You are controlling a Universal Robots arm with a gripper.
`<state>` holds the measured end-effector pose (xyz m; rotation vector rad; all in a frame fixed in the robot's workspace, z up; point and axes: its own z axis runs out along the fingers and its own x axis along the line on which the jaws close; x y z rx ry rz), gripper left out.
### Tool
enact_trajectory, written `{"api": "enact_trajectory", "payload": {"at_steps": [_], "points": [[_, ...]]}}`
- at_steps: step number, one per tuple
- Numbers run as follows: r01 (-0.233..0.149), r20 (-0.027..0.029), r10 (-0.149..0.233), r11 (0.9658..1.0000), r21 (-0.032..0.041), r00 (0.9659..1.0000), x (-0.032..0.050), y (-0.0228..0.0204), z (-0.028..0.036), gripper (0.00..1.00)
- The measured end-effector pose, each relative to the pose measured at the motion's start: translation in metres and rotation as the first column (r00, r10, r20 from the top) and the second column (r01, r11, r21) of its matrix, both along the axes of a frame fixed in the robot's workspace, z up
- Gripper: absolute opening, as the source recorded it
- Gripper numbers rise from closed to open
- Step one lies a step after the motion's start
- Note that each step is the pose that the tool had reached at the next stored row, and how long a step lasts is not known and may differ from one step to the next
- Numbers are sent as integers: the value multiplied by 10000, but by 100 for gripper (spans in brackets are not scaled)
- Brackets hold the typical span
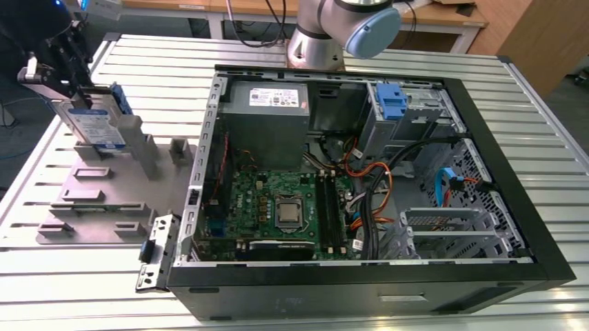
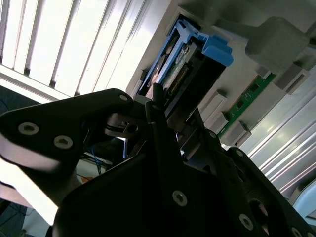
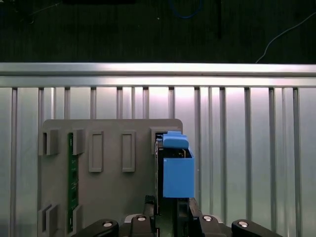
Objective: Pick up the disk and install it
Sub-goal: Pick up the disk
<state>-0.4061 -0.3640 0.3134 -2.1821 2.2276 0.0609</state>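
Observation:
The disk is a silver drive with a blue-and-white label and blue side rails. It stands on edge at the grey fixture plate, at the exterior view's left. My gripper comes down onto its upper end, and its fingers flank the drive on both sides, shut on it. In the first wrist view the disk appears edge-on, blue rail toward the camera, over a slot of the fixture plate. In the second wrist view the disk reaches away from the gripper. Whether its lower end rests in the slot I cannot tell.
An open computer case lies at the exterior view's right, with a motherboard, a grey power supply and a blue bracket in the drive bay. The arm's base stands behind it. A green memory stick sits in the fixture.

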Motion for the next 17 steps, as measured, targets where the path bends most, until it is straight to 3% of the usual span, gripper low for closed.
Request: {"api": "enact_trajectory", "payload": {"at_steps": [7, 17], "points": [[0, 0, 0, 10000, 0, 10000, 0, 0, 66, 35], [0, 0, 0, 10000, 0, 10000, 0, 0, 69, 35]]}}
